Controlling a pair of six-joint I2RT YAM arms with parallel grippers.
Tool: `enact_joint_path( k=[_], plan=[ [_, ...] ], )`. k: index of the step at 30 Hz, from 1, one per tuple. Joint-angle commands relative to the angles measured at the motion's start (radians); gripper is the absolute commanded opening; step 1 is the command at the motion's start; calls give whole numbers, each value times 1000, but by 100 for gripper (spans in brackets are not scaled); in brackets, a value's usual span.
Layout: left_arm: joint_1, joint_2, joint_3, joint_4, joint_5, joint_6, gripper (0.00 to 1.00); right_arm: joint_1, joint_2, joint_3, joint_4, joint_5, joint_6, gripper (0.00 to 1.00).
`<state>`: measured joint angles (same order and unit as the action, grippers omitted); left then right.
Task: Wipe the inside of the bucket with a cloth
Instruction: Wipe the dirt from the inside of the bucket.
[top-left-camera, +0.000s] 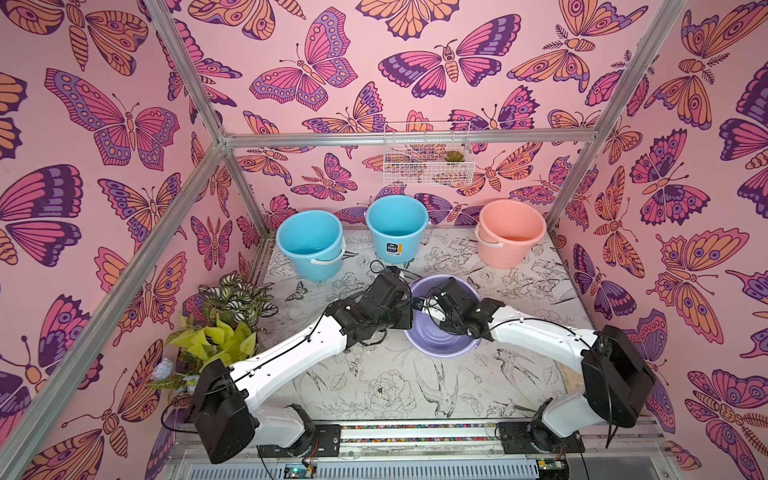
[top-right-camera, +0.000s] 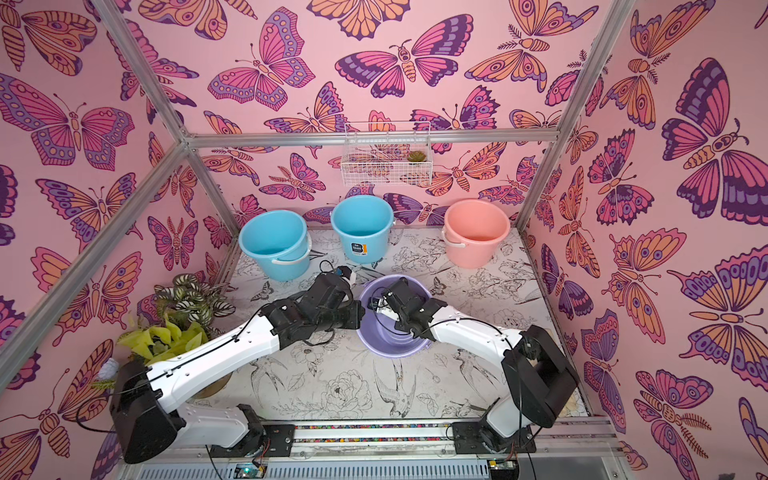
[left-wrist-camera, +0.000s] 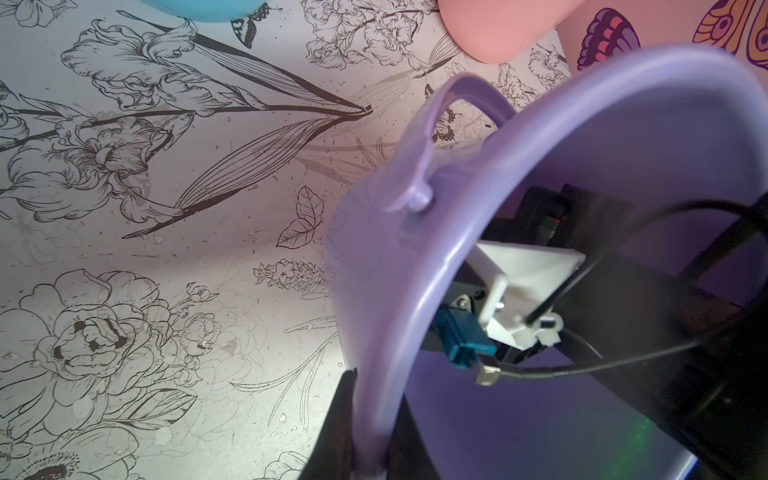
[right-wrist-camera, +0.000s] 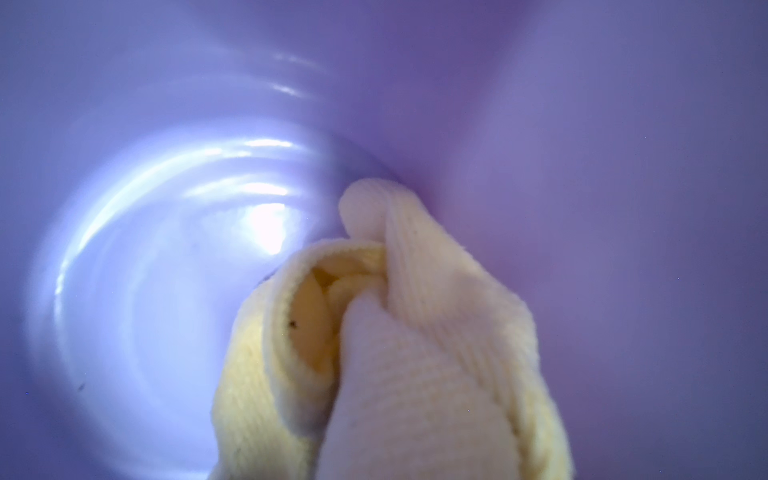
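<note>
At the far left stand potted plants (top-left-camera: 224, 320), and behind them at the back two blue buckets (top-left-camera: 309, 245). They play no part here. The left arm (top-left-camera: 291, 353) reaches in to mid-table, where the left gripper (left-wrist-camera: 372, 432) is clenched on the bucket (top-left-camera: 440, 349). In its wrist view one dark finger (left-wrist-camera: 345, 415) sits outside the lavender rim and the other inside, so the bucket looks braced. The bucket sits between the two arms, well in front of the back row. Whether it stands flat or is tipped I cannot tell. Inside it, the cloth (right-wrist-camera: 415, 332) is bunched into a yellow wad and pressed against the inner wall just where the wall meets the floor. The right gripper (top-left-camera: 442, 301) is down in the bucket's mouth, its fingers hidden under the cloth, and is clamped on that wad. The right arm (top-left-camera: 540, 332) leads away to the right, and a pink bucket (top-left-camera: 511, 232) stands at the back right. I judge the wiping to be under way, with the bucket steadied, the cloth picked up and in contact. How much of the inside is already done cannot be read. The glossy floor has a few dark specks (right-wrist-camera: 81, 386), so the floor and the rest of the wall probably remain, then lifting the cloth out.
</note>
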<state>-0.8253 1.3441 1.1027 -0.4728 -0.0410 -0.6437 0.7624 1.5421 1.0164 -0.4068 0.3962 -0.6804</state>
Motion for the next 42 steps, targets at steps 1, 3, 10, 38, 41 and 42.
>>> enact_joint_path(
  k=[1, 3, 10, 38, 41, 42],
  plan=[
    [-3, 3, -7, -96, 0, 21, 0, -15, 23, 76, -288, -38, -8, 0],
    [-3, 4, -8, -96, -2, 20, 0, -14, 66, 106, -367, -112, 11, 0],
    [-3, 7, -7, -96, 1, 22, 0, -20, 123, 136, -449, -381, 64, 0],
    [-3, 1, -17, -94, 13, 13, 0, -18, -3, -239, 640, -430, 491, 0],
    [-4, 0, -17, -95, 15, 12, 0, -14, -18, -262, 687, -320, 487, 0],
    [-3, 0, -18, -95, 15, 12, 0, -13, -22, -265, 694, -288, 480, 0]
  ],
)
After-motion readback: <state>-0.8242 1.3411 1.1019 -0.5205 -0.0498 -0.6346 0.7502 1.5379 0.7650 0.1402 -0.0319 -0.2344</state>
